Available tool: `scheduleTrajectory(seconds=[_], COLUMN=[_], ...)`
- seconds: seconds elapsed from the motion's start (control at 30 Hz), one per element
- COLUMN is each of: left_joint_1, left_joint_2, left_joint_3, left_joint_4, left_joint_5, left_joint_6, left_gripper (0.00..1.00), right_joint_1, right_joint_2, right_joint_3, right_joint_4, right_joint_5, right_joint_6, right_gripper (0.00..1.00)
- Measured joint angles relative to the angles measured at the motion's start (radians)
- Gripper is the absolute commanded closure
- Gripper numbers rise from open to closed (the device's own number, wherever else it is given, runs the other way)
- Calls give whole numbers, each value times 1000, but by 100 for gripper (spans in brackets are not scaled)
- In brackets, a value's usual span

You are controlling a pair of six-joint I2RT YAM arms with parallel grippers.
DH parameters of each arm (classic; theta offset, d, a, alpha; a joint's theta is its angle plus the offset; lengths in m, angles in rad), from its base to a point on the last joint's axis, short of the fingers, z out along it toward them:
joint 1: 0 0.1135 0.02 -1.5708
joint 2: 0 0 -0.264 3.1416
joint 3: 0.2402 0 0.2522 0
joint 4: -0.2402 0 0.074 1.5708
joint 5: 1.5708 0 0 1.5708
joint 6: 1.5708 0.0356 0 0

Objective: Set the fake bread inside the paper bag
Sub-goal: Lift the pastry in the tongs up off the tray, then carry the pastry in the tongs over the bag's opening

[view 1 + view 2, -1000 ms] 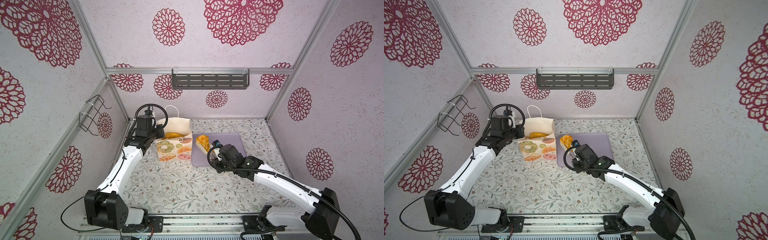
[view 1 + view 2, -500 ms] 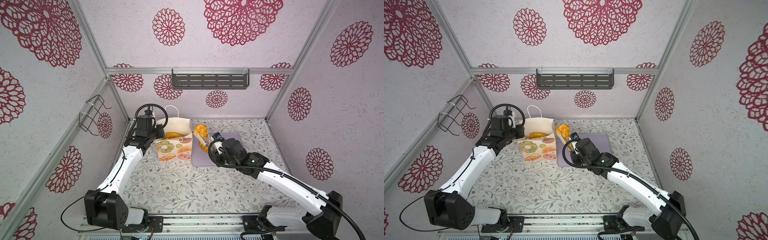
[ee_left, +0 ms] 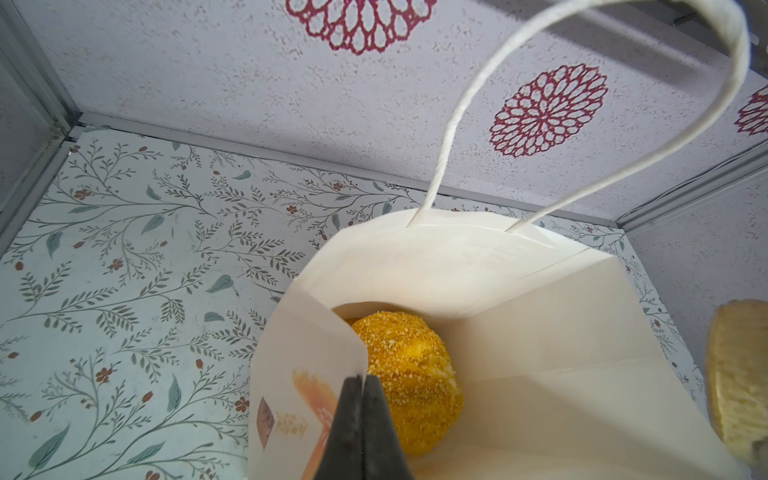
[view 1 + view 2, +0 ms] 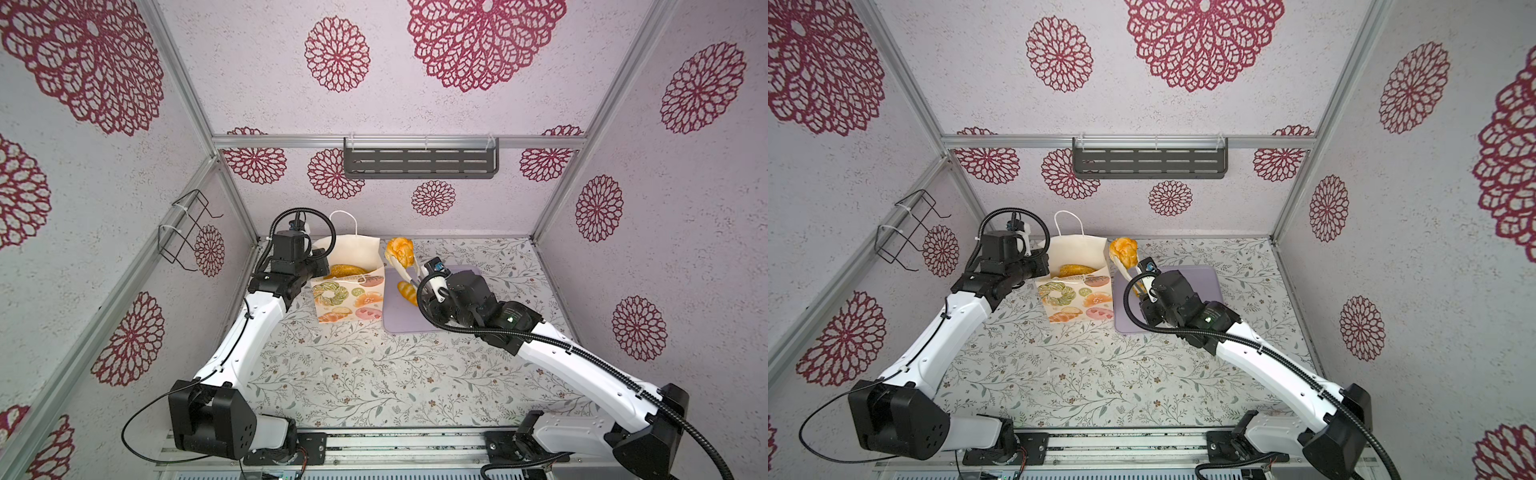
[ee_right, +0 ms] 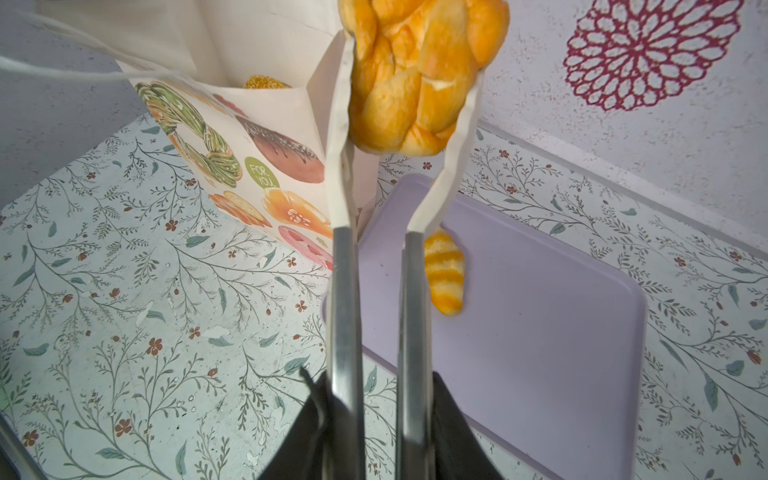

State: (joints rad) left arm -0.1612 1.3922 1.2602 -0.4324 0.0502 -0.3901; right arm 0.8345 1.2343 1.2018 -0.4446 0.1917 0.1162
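Note:
The paper bag (image 4: 349,299) stands open at the back left, and my left gripper (image 3: 362,382) is shut on its near rim (image 3: 316,332). A sesame-crusted fake bread (image 3: 411,374) lies inside it. My right gripper (image 5: 376,395) is shut on a pair of metal tongs (image 5: 340,291) with white tips. The tongs pinch a braided golden fake bread (image 5: 419,70), raised in the air just right of the bag's top edge in both top views (image 4: 400,251) (image 4: 1123,251). A small striped fake bread (image 5: 446,274) lies on the lilac tray (image 5: 540,332).
The lilac tray (image 4: 415,320) lies flat right beside the bag on the floral table. A dark slotted shelf (image 4: 419,160) hangs on the back wall and a wire rack (image 4: 183,232) on the left wall. The bag's white cord handle (image 3: 623,83) arches above its mouth.
My right arm has lifted the braided bread in the tongs off the tray, up and back-left to beside the bag's top. The left arm and bag have not moved.

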Motion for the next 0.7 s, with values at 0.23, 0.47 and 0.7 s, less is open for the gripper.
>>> scheduleTrajectory(seconds=[0.23,0.47,0.7], left_joint_1=[0,-1,-1], left_joint_2=[0,0,0], left_joint_3=[0,0,0], left_joint_4=[0,0,0], left_joint_5=[0,0,0], left_joint_6=[0,0,0], left_gripper=[100,100,100], right_joint_1=[0,0,0], right_joint_2=[6,45,77], right_joint_3=[29,76,119], right_joint_4=[20,21,24], right_joint_5=[0,-4,-13], right_joint_6=[-16,-31,-45], right_gripper=[66,66,66])
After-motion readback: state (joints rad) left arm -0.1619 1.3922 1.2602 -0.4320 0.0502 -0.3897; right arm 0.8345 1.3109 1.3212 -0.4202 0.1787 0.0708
